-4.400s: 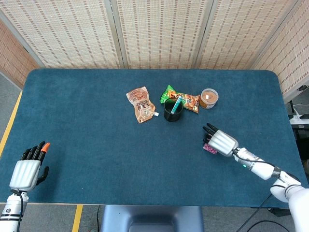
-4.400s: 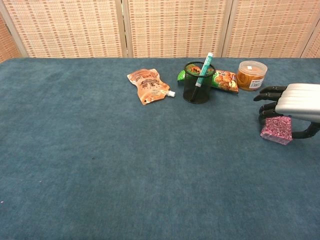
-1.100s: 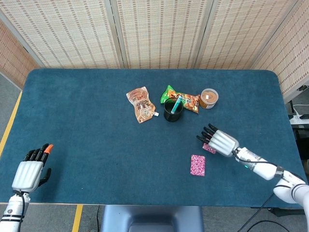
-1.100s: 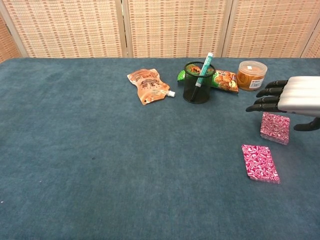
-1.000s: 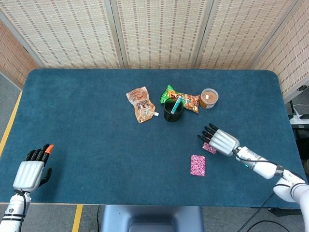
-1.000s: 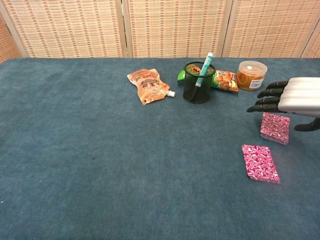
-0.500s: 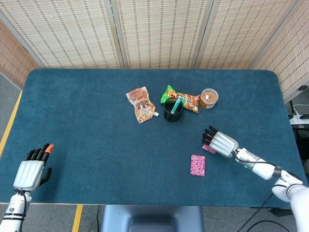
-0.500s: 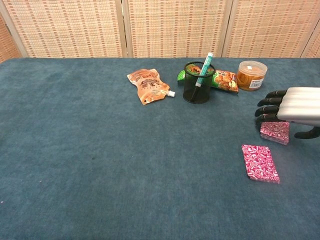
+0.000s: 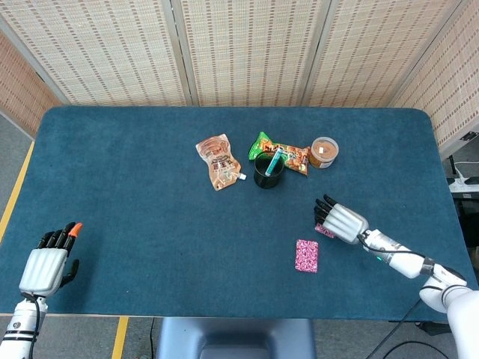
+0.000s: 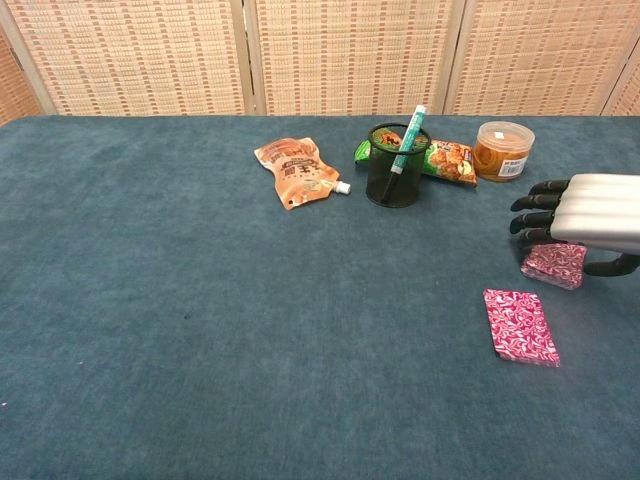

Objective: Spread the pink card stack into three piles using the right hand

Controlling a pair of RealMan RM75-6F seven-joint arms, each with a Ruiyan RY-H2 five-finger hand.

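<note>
Kept right hand (image 10: 585, 222) on remaining pink card stack (image 10: 553, 264) since half a second ago; fingers curled over its top, firm grip not confirmable. Left hand (image 9: 46, 266) far off at near-left table edge, fingers apart, nothing held. Split-off pink pile (image 10: 520, 326) flat just near-left of right hand. Pen cup (image 10: 393, 166), snack packets, jar beyond it.

Two robot hands with silver-white ribbed backs and black fingers, the left hand (image 9: 45, 263) bearing one orange fingertip, the right hand (image 9: 341, 221) on a slim white forearm.
</note>
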